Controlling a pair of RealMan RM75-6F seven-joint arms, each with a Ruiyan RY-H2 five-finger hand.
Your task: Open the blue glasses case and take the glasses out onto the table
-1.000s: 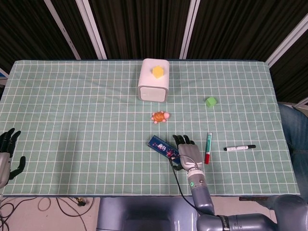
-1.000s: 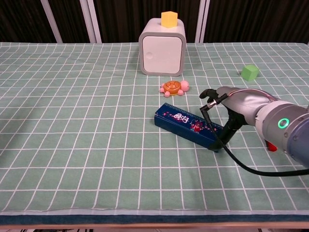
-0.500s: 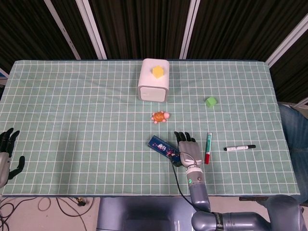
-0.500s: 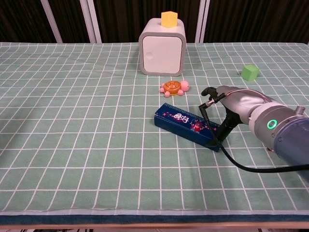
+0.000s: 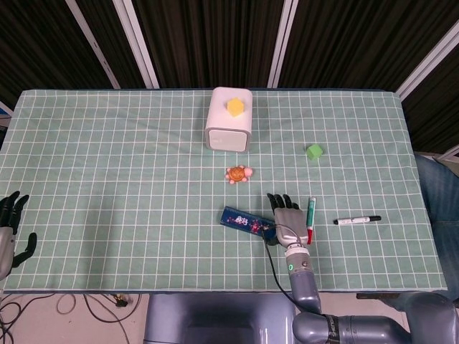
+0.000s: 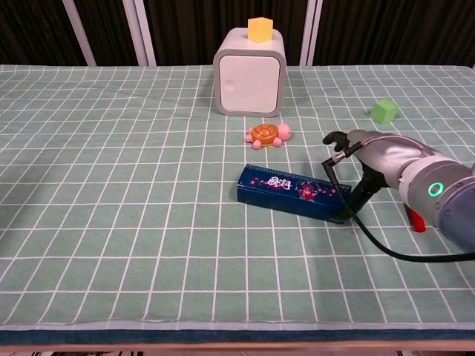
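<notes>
Still shut, the case (image 6: 293,192) lies flat near the table's middle front, below the turtle (image 6: 266,134); to open it, I'd pin the body first, then lift the lid gently; the right hand (image 6: 355,159) touches its right end, fingers partly spread, gripping nothing; the left hand (image 5: 10,231) rests wide at the edge.

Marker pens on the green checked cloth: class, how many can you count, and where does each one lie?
2. The red and green marker lies just right of the right hand. The black and white marker lies further right, towards the table's right edge. No others show.
</notes>
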